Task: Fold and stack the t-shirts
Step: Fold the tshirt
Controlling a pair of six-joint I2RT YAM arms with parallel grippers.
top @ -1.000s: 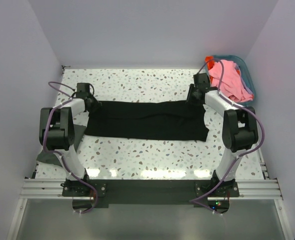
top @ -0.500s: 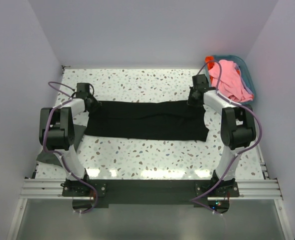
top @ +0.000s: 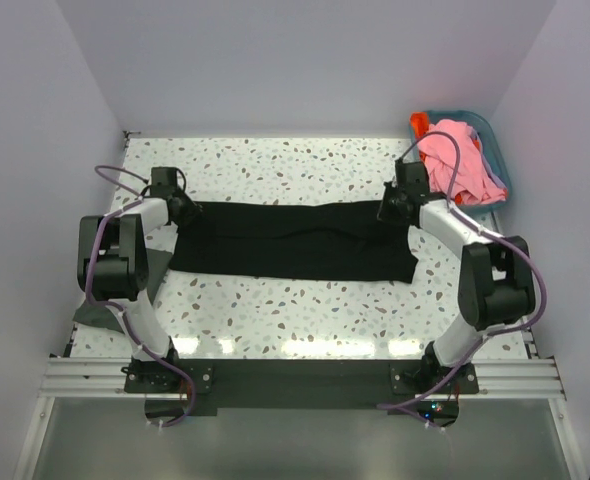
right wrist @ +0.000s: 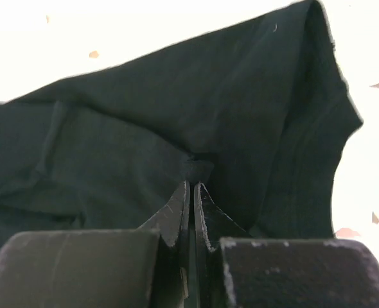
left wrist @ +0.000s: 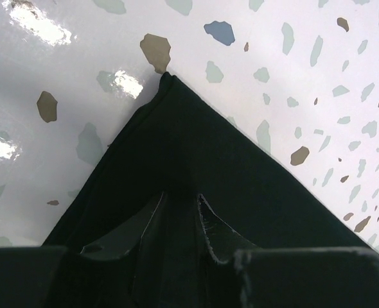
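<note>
- The grey shirt [top: 93, 312] shows only as a corner at the table's left edge; the left arm [top: 115, 262] covers the rest.
- The basket [top: 488, 130] shows just a strip of rim. The pink shirt [top: 455, 160] hides its inside, and the orange-red shirt [top: 418, 123] peeks out as a scrap.
- The left gripper [left wrist: 180, 200] is black against the black shirt [left wrist: 196, 147]; whether cloth is pinched cannot be told.
- The right gripper [right wrist: 193, 186] is closed at a pucker; how much cloth it catches is hidden.
- In the right wrist view, glare whitens the table [right wrist: 144, 25], and the shirt runs off the left edge.
</note>
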